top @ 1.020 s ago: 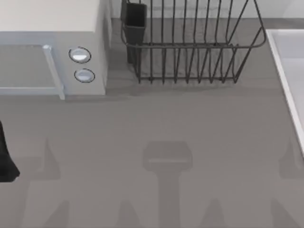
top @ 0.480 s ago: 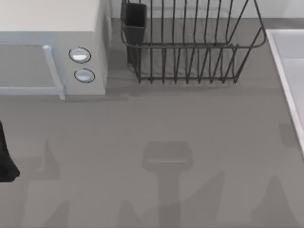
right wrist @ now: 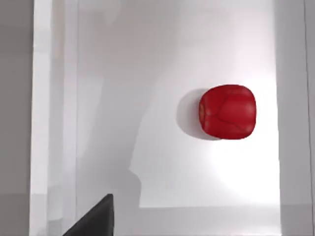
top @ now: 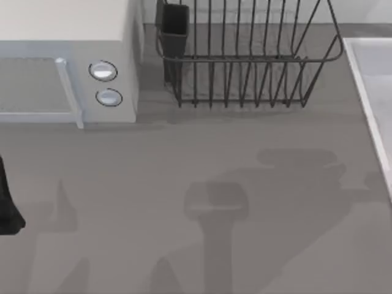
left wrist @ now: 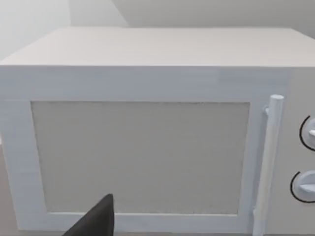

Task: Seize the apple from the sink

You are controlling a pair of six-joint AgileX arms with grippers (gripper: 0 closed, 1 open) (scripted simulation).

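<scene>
The apple (right wrist: 228, 111), small, glossy and red, lies on the pale floor of the sink (right wrist: 123, 73) in the right wrist view, directly below my right wrist camera. A black part of my right gripper (right wrist: 96, 219) shows at that picture's edge, above the basin and apart from the apple, touching nothing. From above, the sink (top: 365, 92) is a light strip with a raised rim at the table's right edge. My left arm (top: 7, 205) is parked at the table's left edge, and its gripper (left wrist: 96, 221) faces the microwave door.
A white microwave (top: 67, 67) with two round knobs stands at the back left. A dark wire dish rack (top: 245, 55) with a black cup stands at the back middle. Grey tabletop (top: 202, 171) stretches between them and the sink.
The arm shadow on the right of the table has swung and spread toward the sink. The left arm has not moved.
</scene>
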